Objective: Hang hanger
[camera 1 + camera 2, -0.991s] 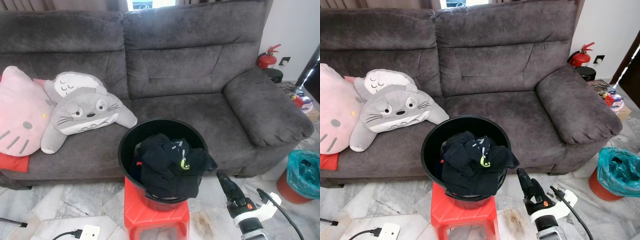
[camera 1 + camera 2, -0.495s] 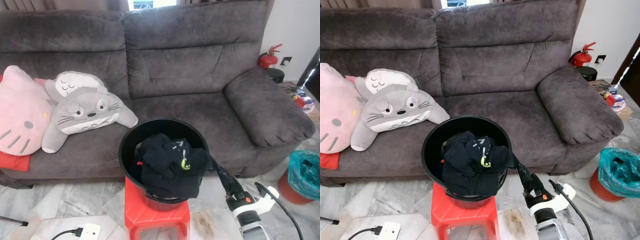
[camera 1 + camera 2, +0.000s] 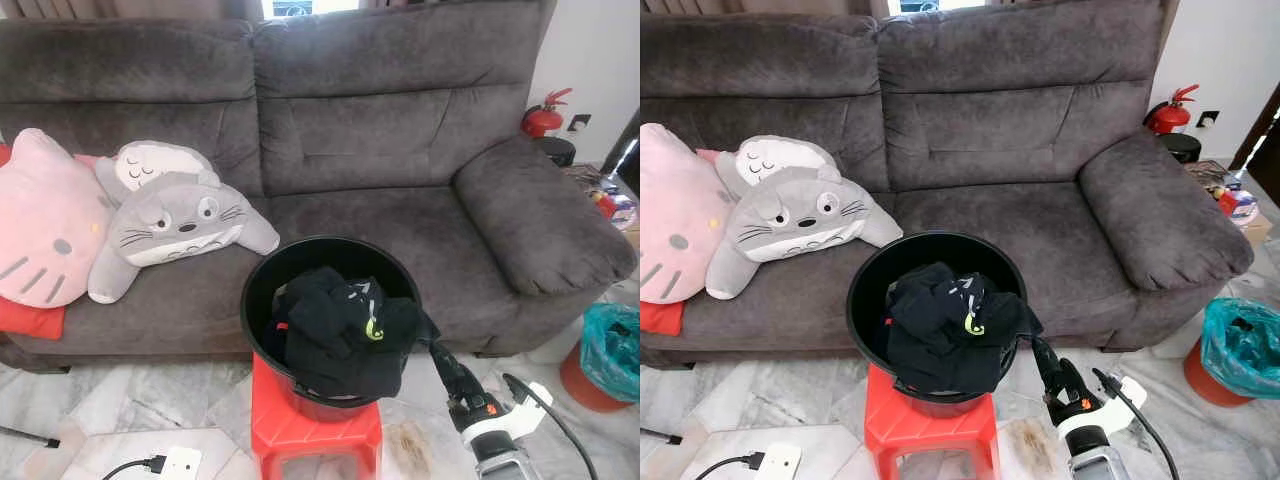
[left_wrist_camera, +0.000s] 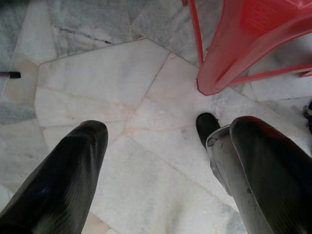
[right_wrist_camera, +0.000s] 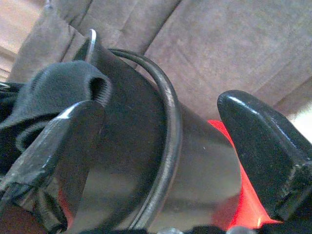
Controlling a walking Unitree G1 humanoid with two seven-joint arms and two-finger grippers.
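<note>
Before the grey sofa [image 3: 400,150], a black bucket [image 3: 262,290] of dark clothes [image 3: 345,330] stands on a red stool [image 3: 315,440]; the right pincer [image 3: 432,345] reaches its right rim. Plush toys [image 3: 170,215] lie far left. Left wrist view: the left pincer [image 4: 161,151] hangs wide open over marble floor [image 4: 97,87]. Right wrist view: open fingers [image 5: 73,141] are outside the bucket's wall, one touching cloth, holding nothing. I cannot make out a hanger.

1. Grey sofa [image 3: 380,160] at the far side, with a pink cat cushion [image 3: 45,235] and grey plush [image 3: 175,215] on its left.
2. Red fire extinguisher [image 3: 545,115] far right.
3. Teal bag [image 3: 612,345], perhaps lining a bin, near right.
</note>
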